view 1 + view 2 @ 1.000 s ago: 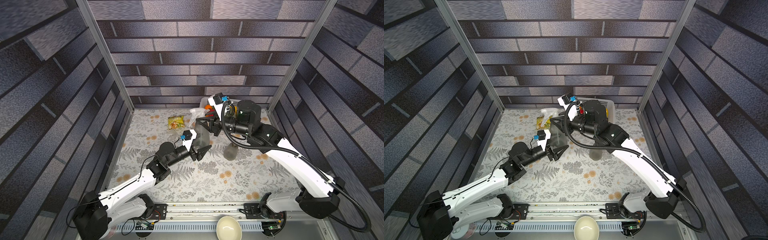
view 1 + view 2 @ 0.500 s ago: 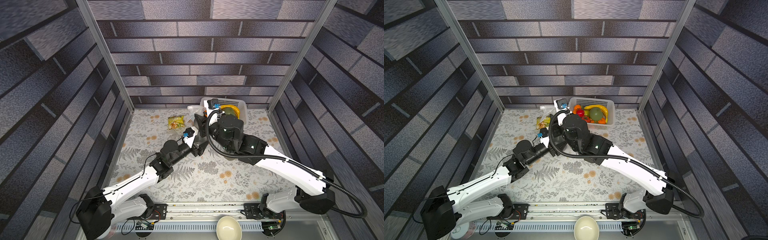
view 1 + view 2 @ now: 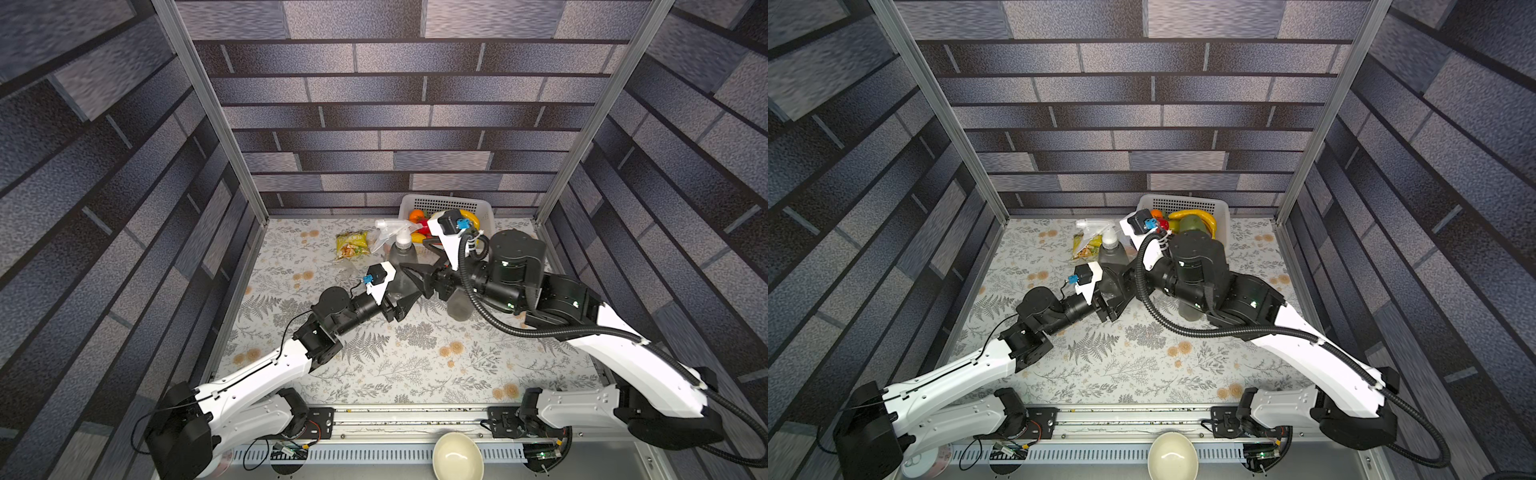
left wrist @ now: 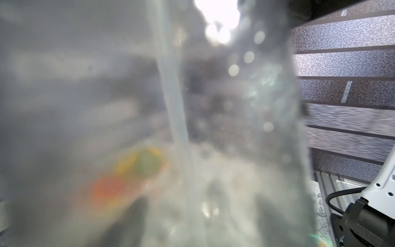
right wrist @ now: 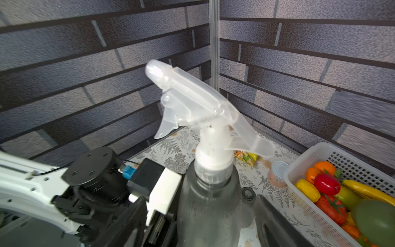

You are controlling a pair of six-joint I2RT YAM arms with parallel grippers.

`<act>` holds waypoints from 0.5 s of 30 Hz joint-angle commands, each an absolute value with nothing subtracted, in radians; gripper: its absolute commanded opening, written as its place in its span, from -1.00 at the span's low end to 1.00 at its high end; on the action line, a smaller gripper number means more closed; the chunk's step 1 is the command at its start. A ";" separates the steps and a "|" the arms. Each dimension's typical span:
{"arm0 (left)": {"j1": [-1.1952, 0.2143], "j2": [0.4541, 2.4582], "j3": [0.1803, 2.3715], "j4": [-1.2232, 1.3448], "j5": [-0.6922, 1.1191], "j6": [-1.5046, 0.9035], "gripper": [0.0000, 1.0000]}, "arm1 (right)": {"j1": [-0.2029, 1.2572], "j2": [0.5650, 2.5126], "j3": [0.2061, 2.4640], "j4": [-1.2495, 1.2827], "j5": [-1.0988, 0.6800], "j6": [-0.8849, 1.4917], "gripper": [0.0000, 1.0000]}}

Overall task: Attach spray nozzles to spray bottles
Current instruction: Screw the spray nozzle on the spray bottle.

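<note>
A smoky-grey spray bottle (image 3: 401, 255) (image 5: 209, 213) stands upright with a clear-whitish spray nozzle (image 3: 395, 230) (image 5: 198, 111) seated on its neck. My left gripper (image 3: 402, 305) is shut on the bottle's lower body; in the left wrist view the bottle (image 4: 235, 128) fills the picture and its dip tube (image 4: 175, 96) shows inside. My right gripper (image 3: 409, 274) (image 5: 198, 200) is open, one finger on each side of the bottle with gaps. A second bottle's open neck (image 5: 247, 193) shows just behind it. Another bottle (image 3: 459, 307) (image 3: 1190, 313) stands under my right arm.
A white basket (image 3: 449, 203) of toy fruit stands at the back right. A yellow snack packet (image 3: 352, 246) lies at the back, and a short pinkish can (image 5: 277, 174) sits between packet and basket. A cream bowl (image 3: 457, 457) rests off the front edge.
My right gripper, shut by the nozzle's collar before, has opened. Its arm swung left over the bottle and back to the right. The left arm still holds the bottle in about the same place.
</note>
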State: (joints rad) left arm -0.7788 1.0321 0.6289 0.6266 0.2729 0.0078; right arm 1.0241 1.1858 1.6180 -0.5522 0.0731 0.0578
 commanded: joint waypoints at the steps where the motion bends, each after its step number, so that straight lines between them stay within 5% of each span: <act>1: -0.772 0.994 0.619 0.641 0.348 -0.036 0.08 | 0.929 1.144 1.589 -0.562 -0.181 0.074 0.40; 5: -0.771 0.979 0.617 0.644 0.380 -0.066 0.09 | 0.831 1.164 1.597 -0.516 -0.362 0.097 0.17; 15: -0.771 0.974 0.635 0.617 0.437 -0.084 0.08 | 0.760 1.284 1.654 -0.421 -0.539 0.110 0.03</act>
State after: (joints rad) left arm -0.7773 0.9955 0.6289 0.6109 0.3958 -0.0639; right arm 0.7704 1.2701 1.6157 -0.4835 -0.4526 0.0883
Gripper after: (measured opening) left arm 0.807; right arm 0.533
